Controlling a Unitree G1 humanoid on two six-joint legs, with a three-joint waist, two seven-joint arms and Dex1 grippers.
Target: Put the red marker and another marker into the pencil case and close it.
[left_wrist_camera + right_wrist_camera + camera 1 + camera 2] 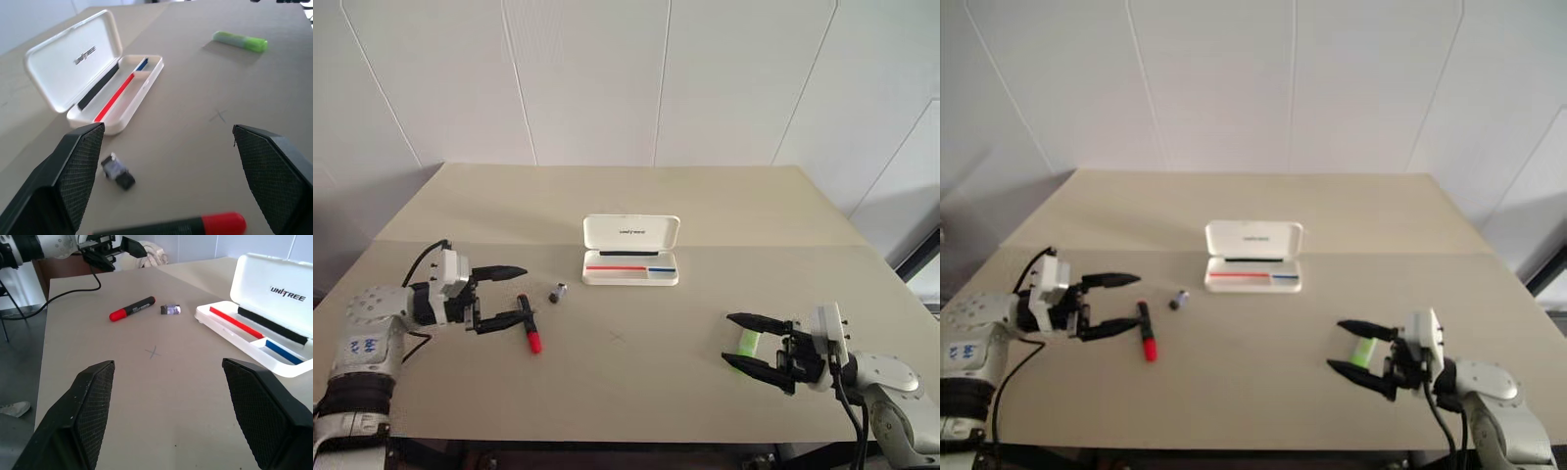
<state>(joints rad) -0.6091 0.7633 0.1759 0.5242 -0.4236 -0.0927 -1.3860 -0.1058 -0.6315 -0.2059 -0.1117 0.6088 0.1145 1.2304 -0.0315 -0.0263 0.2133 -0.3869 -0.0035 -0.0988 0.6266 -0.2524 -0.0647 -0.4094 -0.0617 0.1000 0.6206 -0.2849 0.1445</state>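
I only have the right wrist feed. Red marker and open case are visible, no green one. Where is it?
Observer: The green marker lies on the table below the right gripper's open fingers, not gripped.
Operator: Left gripper shut on anything?
Observer: No. The left gripper is open beside the red marker, black end nearest it.
Operator: Anything already inside the case?
Observer: The left wrist view shows the pencil case tray holding no marker, just red and blue stripes.

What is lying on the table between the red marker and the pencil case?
A small black-and-silver cap-like piece lies between the red marker and the pencil case, seen from the head views.
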